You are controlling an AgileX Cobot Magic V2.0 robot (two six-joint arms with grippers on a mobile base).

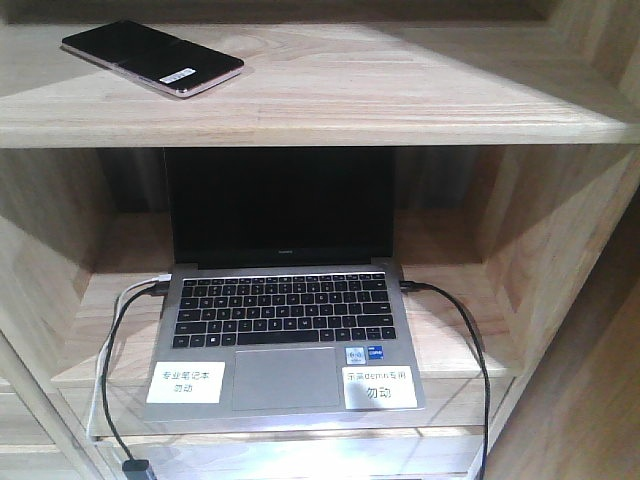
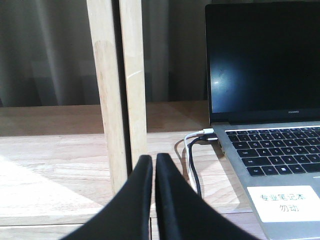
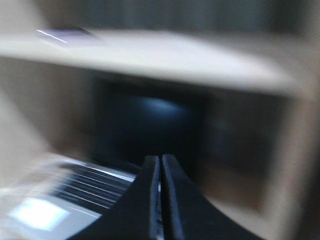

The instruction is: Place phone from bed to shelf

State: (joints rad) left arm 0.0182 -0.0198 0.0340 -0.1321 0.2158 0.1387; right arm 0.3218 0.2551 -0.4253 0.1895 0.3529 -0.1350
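Observation:
The phone (image 1: 152, 57), a glossy black slab with a pinkish edge and a white sticker, lies flat on the upper board of the wooden shelf (image 1: 400, 110), at its left end. In the blurred right wrist view the phone (image 3: 65, 35) shows as a dark streak on that board. My right gripper (image 3: 160, 159) is shut with nothing in it, below the board and in front of the laptop. My left gripper (image 2: 153, 159) is shut and empty, low before a shelf upright (image 2: 117, 90). The bed is out of view.
An open grey laptop (image 1: 290, 350) with two white labels fills the lower compartment, also seen at the right of the left wrist view, laptop (image 2: 270, 150). A black cable (image 1: 470, 340) and a white cable (image 2: 192, 145) run from its sides over the board edge.

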